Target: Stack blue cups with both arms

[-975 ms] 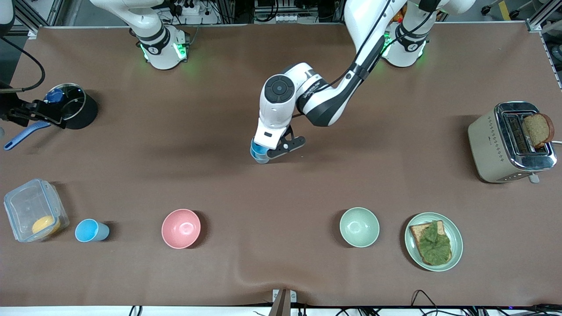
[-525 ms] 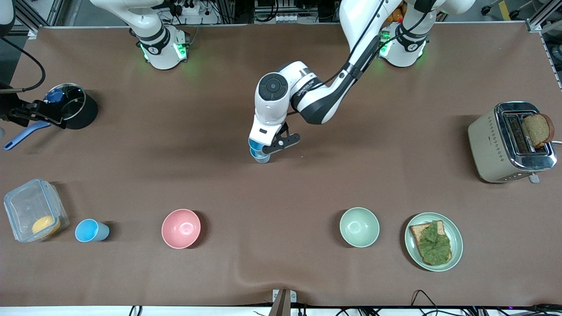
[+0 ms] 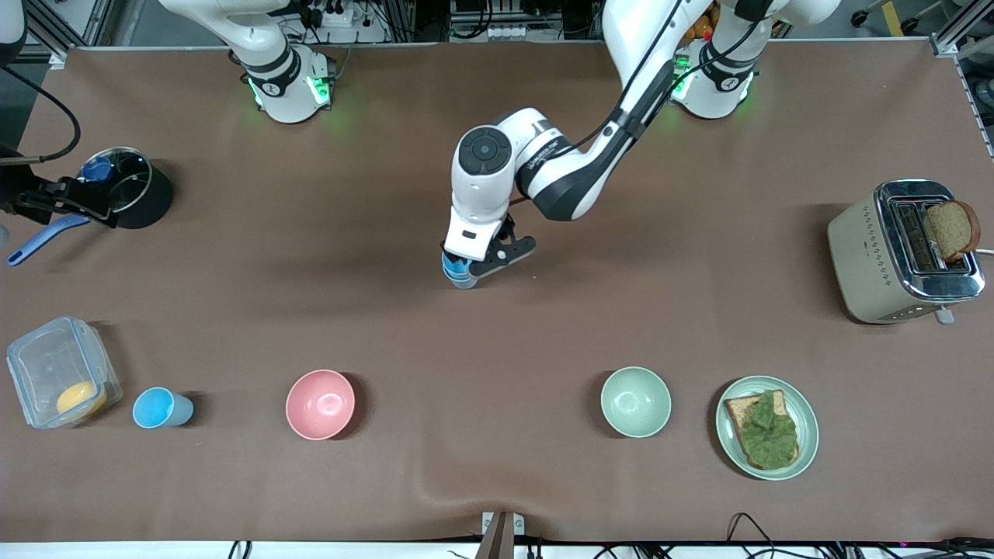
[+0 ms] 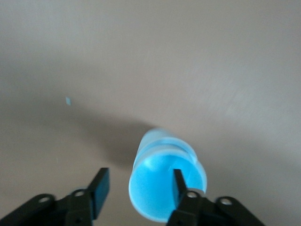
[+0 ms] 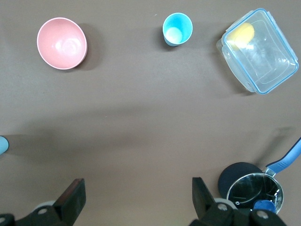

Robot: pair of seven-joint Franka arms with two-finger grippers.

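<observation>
Front view shows a brown counter (image 3: 543, 349) with two white arms. At about 8 o'clock sits a clear box (image 3: 58, 373) with something yellow in it. Just beside it, toward the left arm's end, a blue cup (image 3: 159, 407) stands alone with its mouth up. At about 10 o'clock there is a black pot (image 3: 132, 190) with a glass lid and a blue handle (image 3: 43, 237) beside it. A pink bowl (image 3: 320, 404) sits at about 7 o'clock.

In the middle of the counter stands another blue cup (image 3: 460, 276). The left tool (image 3: 474, 264) is down at this cup. In the left wrist view its fingers (image 4: 101, 188) are spread apart. One finger is in front of the cup's mouth and the other is apart from the cup's side, so the left tool (image 4: 139, 181) has let go. This cup (image 4: 164, 183) has a step around its side, like one cup sitting in another.

A pale green bowl (image 3: 635, 401) sits at about 5 o'clock. Next comes a green plate (image 3: 808, 423) with toast and a leaf on it. A toaster (image 3: 862, 256) at 3 o'clock has a bread slice (image 3: 951, 229) sticking out.

The right arm waits. In the right wrist view the right tool (image 5: 138, 188) is spread wide and holds nothing, up over the counter near the pot.
</observation>
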